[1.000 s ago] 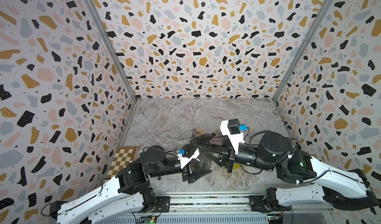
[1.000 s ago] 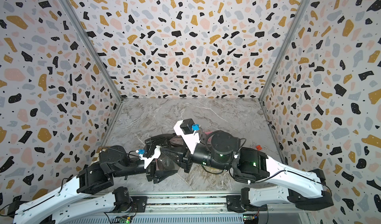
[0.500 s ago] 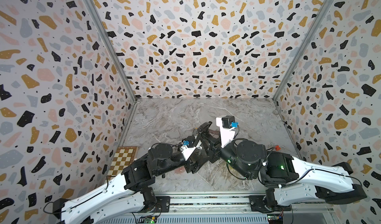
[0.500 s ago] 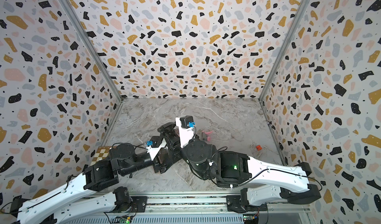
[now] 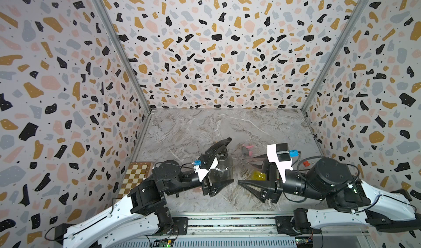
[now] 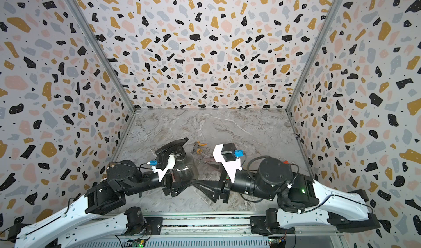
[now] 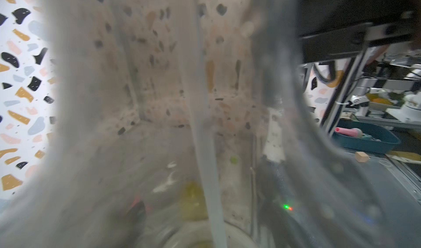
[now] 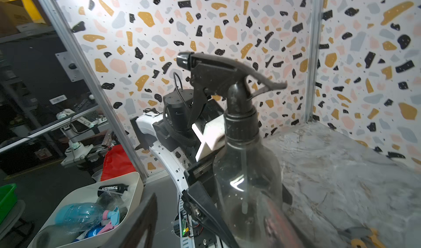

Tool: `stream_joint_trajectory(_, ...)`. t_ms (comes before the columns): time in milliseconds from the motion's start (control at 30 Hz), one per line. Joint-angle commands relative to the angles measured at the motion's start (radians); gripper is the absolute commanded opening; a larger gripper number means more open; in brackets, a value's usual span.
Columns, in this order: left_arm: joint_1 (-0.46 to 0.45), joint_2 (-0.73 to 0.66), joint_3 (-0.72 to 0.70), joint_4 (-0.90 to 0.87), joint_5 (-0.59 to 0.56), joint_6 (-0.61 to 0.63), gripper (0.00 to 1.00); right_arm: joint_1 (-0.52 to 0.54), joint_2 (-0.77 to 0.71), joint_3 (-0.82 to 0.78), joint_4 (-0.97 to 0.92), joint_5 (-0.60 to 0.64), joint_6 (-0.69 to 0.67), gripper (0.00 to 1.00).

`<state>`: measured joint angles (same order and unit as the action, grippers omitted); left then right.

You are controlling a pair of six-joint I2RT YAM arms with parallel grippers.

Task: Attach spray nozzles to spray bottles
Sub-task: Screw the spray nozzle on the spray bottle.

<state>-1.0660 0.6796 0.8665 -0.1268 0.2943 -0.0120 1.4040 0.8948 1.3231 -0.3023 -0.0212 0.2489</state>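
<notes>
**Black nozzle sits on the smoky grey bottle, held upright at the table's front**

The left gripper (image 5: 222, 180) is clamped on the lower body of the smoky grey bottle (image 5: 222, 168), with the black nozzle (image 5: 217, 146) seated on the bottle's neck. The right gripper (image 5: 245, 172) faces the bottle from just beside it, jaws apart and empty. The yellow bottle (image 5: 258, 175) and the grey-and-pink nozzle (image 5: 247, 149) lie on the marble table (image 5: 205, 126).
</notes>
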Motion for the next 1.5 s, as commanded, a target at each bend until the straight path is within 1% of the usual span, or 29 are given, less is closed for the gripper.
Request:
stream_joint_trajectory(0,0.000,-0.006,0.020,0.035,0.183,0.023,0.00,-0.114,0.036,0.075,-0.044,-0.376,-0.093,0.70)
stream_joint_trajectory(67,0.000,0.001,0.025,0.021,0.255,0.026,0.00,-0.183,0.062,0.107,-0.057,-0.495,-0.105,0.70)
stream_joint_trajectory(133,0.000,0.009,0.033,0.008,0.303,0.027,0.00,-0.225,0.080,0.121,-0.052,-0.566,-0.109,0.70)
stream_joint_trajectory(267,0.001,0.033,0.058,-0.035,0.379,0.039,0.00,-0.237,0.111,0.146,-0.044,-0.635,-0.111,0.69)
stream_joint_trajectory(400,0.000,0.044,0.068,-0.049,0.415,0.047,0.00,-0.237,0.128,0.152,-0.035,-0.647,-0.111,0.66)
stream_joint_trajectory(533,0.000,0.047,0.069,-0.049,0.412,0.051,0.00,-0.237,0.139,0.154,-0.023,-0.670,-0.099,0.61)
stream_joint_trajectory(733,0.000,0.054,0.072,-0.049,0.405,0.050,0.00,-0.237,0.157,0.152,-0.015,-0.668,-0.082,0.52)
stream_joint_trajectory(800,0.000,0.056,0.074,-0.048,0.404,0.051,0.00,-0.237,0.160,0.149,-0.008,-0.660,-0.072,0.50)
stream_joint_trajectory(1000,0.000,0.055,0.075,-0.043,0.371,0.046,0.00,-0.237,0.162,0.138,-0.008,-0.632,-0.050,0.34)
stream_joint_trajectory(1067,0.000,0.057,0.080,-0.041,0.342,0.043,0.00,-0.234,0.163,0.130,-0.010,-0.619,-0.042,0.30)
stream_joint_trajectory(1167,0.000,0.052,0.087,-0.025,0.248,0.031,0.00,-0.198,0.171,0.123,-0.043,-0.526,-0.030,0.27)
stream_joint_trajectory(1267,0.000,0.042,0.077,0.023,0.126,0.019,0.00,-0.123,0.186,0.099,-0.069,-0.352,0.015,0.24)
stream_joint_trajectory(1300,0.000,0.040,0.069,0.045,0.080,0.017,0.00,-0.091,0.189,0.086,-0.068,-0.290,0.052,0.23)
stream_joint_trajectory(1433,0.000,0.059,0.047,0.106,-0.117,0.006,0.00,0.034,0.232,0.070,-0.090,0.055,0.191,0.20)
stream_joint_trajectory(1467,0.000,0.066,0.042,0.120,-0.160,0.005,0.00,0.058,0.244,0.065,-0.091,0.124,0.217,0.20)
